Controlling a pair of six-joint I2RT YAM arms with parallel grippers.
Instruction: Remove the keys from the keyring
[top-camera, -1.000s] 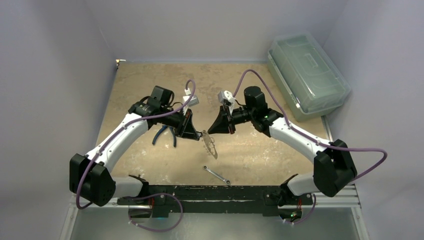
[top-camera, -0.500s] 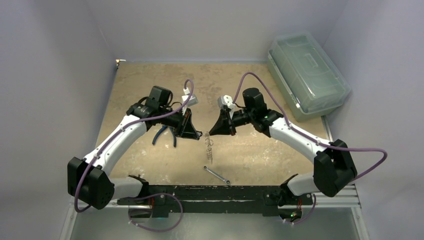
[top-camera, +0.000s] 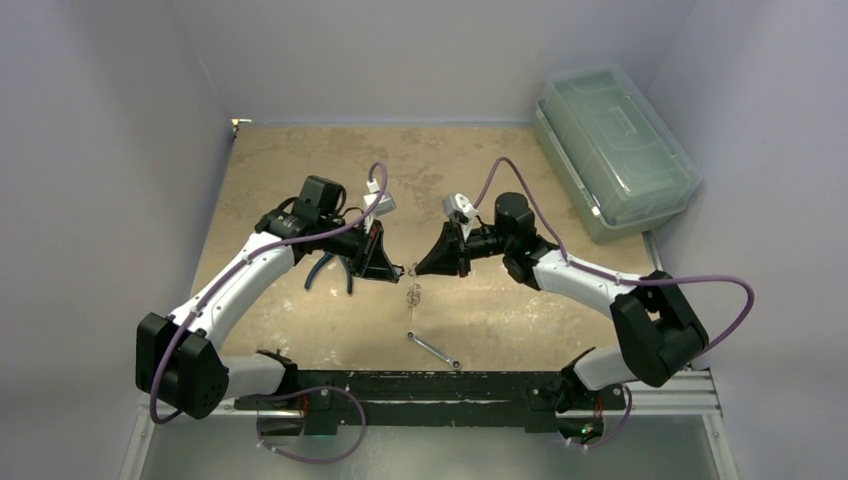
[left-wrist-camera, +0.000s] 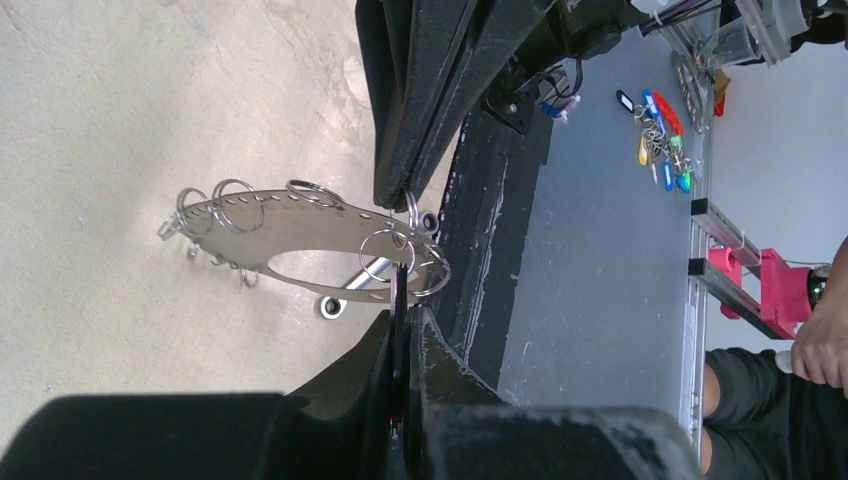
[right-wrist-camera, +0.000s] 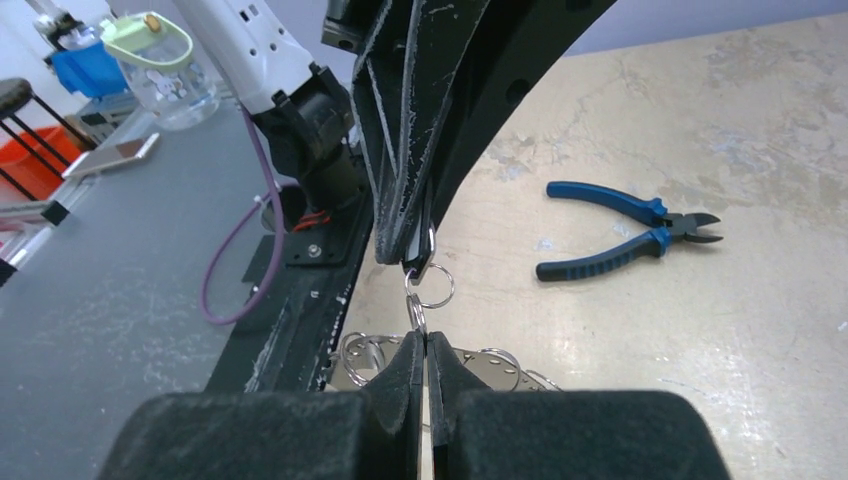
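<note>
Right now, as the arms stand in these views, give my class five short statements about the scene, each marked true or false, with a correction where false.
1. The keyring, an oval metal plate carrying small rings, hangs between the two grippers. True.
2. The blue-handled pliers are held in the right gripper. False: they lie on the table, near the left arm.
3. The wrench lies on the table between the keyring and the arm bases. True.
4. The lidded plastic bin stands at the table's left side. False: it is at the far right corner.
5. The left gripper is open. False: it is shut on one of the keyring's small rings, as is the right gripper.
</note>
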